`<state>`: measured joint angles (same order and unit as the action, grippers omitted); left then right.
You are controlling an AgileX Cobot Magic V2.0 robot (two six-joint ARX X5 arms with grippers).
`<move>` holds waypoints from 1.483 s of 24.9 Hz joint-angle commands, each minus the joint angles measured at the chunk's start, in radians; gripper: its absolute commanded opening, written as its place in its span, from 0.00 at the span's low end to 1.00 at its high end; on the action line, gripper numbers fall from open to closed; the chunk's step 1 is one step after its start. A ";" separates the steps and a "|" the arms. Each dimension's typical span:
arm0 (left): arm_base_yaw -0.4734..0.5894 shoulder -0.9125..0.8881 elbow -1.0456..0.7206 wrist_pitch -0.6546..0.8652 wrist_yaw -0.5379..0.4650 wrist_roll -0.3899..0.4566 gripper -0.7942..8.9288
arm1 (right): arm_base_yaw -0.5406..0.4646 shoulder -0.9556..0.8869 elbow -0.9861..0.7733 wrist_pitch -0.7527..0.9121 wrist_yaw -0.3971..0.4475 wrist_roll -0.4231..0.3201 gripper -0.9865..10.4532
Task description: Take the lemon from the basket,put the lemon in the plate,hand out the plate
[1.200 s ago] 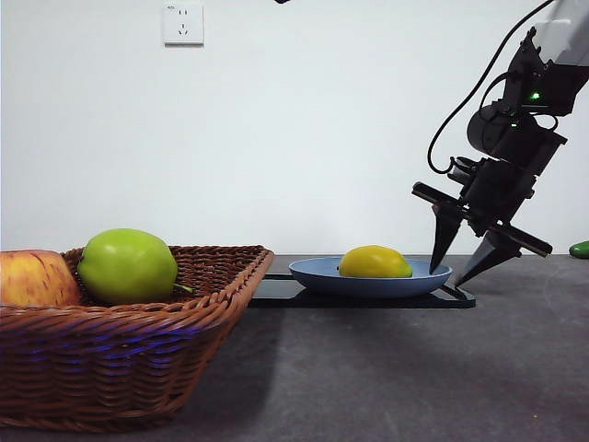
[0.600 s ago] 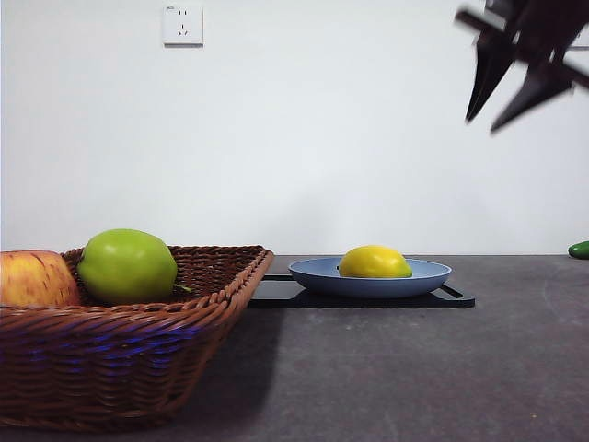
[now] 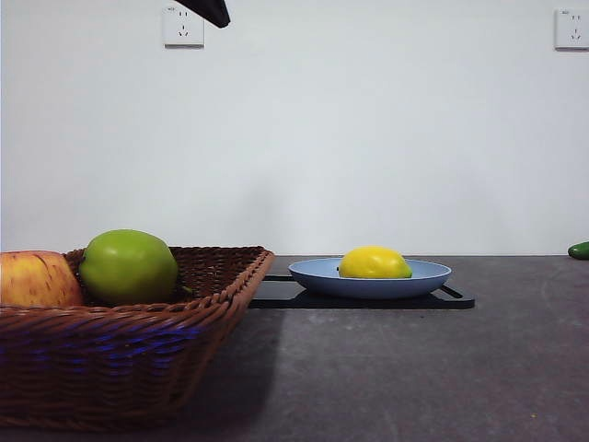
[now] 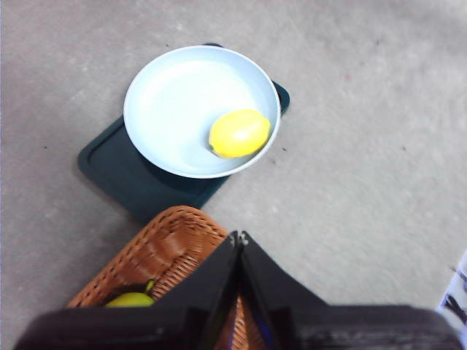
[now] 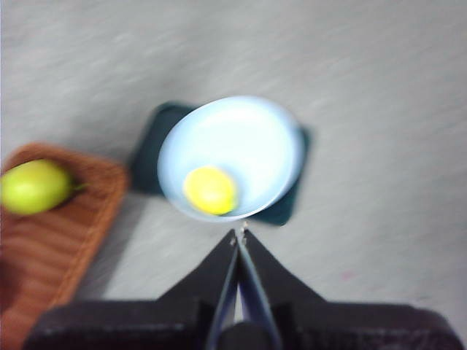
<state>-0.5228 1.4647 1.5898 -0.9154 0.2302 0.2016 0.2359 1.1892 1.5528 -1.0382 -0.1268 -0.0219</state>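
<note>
Front view: the lemon (image 3: 374, 262) is lying in the plate (image 3: 433, 273), middle right of the frame, and the plate is sitting on a flat black tray (image 3: 460, 299). Lower left, the basket (image 3: 138, 359) is holding a green fruit (image 3: 127, 267) and an apple (image 3: 35, 279), well apart from the plate. A black tip (image 3: 210, 10) is showing at the upper edge near a wall socket (image 3: 182, 23); it belongs to the left arm. Both arms are hanging high and holding nothing: the left gripper (image 4: 239, 239) is presenting its jaws pressed together above the basket's corner, and the right gripper (image 5: 241, 235) is likewise closed, tips just short of the plate's rim. Judging by the layout, the lemon step looks done and the plate has already been handed out. Risks if the plate had to be moved again: the lemon is sitting off-centre near the rim, so any tilt in lifting could roll it out; the rim is low and shallow, so a pinch could slip; the tray underneath could drag along. Wrist views are giving the top-down layout, lemon (image 4: 239, 133) against the plate's (image 4: 175, 95) edge, tray (image 4: 124, 171) corner jutting out, which the level front view is hiding. Right wrist view is blurred. Front view alone is showing the apple and a green object (image 3: 579, 250) at far right.
</note>
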 commanded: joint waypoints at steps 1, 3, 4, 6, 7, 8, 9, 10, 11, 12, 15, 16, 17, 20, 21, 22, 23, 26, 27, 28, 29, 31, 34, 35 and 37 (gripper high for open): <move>0.021 -0.032 -0.050 0.047 0.010 -0.005 0.09 | 0.057 -0.073 -0.069 0.082 0.057 0.026 0.09; 0.035 -0.107 -0.163 0.149 0.008 -0.035 0.09 | 0.106 -0.163 -0.174 0.187 0.100 0.037 0.09; 0.043 -0.155 -0.235 0.213 0.006 -0.050 0.09 | 0.133 -0.211 -0.237 0.251 0.129 0.046 0.09; 0.063 -0.267 -0.394 0.349 0.003 -0.072 0.09 | 0.187 -0.304 -0.381 0.383 0.175 0.063 0.09; 0.072 -0.328 -0.476 0.418 0.003 -0.076 0.09 | 0.213 -0.348 -0.457 0.444 0.204 0.067 0.09; 0.077 -0.391 -0.557 0.481 -0.001 -0.080 0.09 | 0.238 -0.394 -0.537 0.504 0.240 0.067 0.09; 0.081 -0.454 -0.637 0.534 -0.016 -0.091 0.09 | 0.263 -0.440 -0.618 0.562 0.273 0.067 0.09; 0.081 -0.518 -0.716 0.580 -0.039 -0.100 0.09 | 0.289 -0.487 -0.701 0.618 0.308 0.067 0.09; 0.081 -0.590 -0.801 0.622 -0.055 -0.106 0.09 | 0.317 -0.536 -0.789 0.676 0.345 0.069 0.09; 0.081 -0.631 -0.849 0.644 -0.061 -0.114 0.09 | 0.331 -0.562 -0.838 0.708 0.363 0.074 0.09; 0.081 -0.766 -0.996 0.703 -0.085 -0.155 0.09 | 0.367 -0.641 -0.983 0.798 0.423 0.090 0.09; 0.081 -0.804 -1.035 0.721 -0.095 -0.167 0.09 | 0.375 -0.660 -1.019 0.821 0.428 0.099 0.09; 0.081 -0.849 -1.078 0.739 -0.106 -0.183 0.09 | 0.381 -0.679 -1.056 0.842 0.429 0.112 0.09; 0.081 -0.946 -1.156 0.779 -0.127 -0.198 0.09 | 0.382 -0.699 -1.102 0.854 0.429 0.149 0.09; 0.081 -0.962 -1.161 0.772 -0.125 -0.199 0.09 | 0.380 -0.699 -1.102 0.851 0.431 0.160 0.09; 0.081 -0.968 -1.161 0.764 -0.125 -0.198 0.09 | 0.380 -0.699 -1.102 0.853 0.435 0.167 0.09; 0.081 -0.973 -1.161 0.764 -0.126 -0.198 0.09 | 0.380 -0.699 -1.102 0.853 0.444 0.167 0.09; 0.081 -0.973 -1.161 0.776 -0.125 -0.199 0.09 | 0.380 -0.700 -1.102 0.853 0.444 0.166 0.09; 0.081 -0.972 -1.161 0.774 -0.125 -0.198 0.09 | 0.380 -0.700 -1.102 0.853 0.444 0.166 0.09; 0.081 -0.972 -1.161 0.773 -0.125 -0.198 0.09 | 0.380 -0.700 -1.102 0.853 0.444 0.166 0.09; 0.081 -0.972 -1.161 0.773 -0.125 -0.199 0.09 | 0.380 -0.700 -1.102 0.853 0.448 0.166 0.09; 0.081 -0.972 -1.161 0.773 -0.125 -0.198 0.09 | 0.380 -0.700 -1.102 0.853 0.448 0.164 0.09; 0.081 -0.972 -1.161 0.773 -0.125 -0.198 0.09 | 0.380 -0.700 -1.102 0.853 0.447 0.163 0.09; 0.081 -0.972 -1.161 0.773 -0.125 -0.199 0.09 | 0.380 -0.700 -1.102 0.853 0.447 0.163 0.09; 0.081 -0.972 -1.161 0.771 -0.125 -0.198 0.09 | 0.380 -0.700 -1.102 0.853 0.448 0.163 0.09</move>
<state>-0.4393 0.4900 0.4206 -0.1505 0.1070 0.0135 0.6094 0.4866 0.4408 -0.1932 0.3172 0.1349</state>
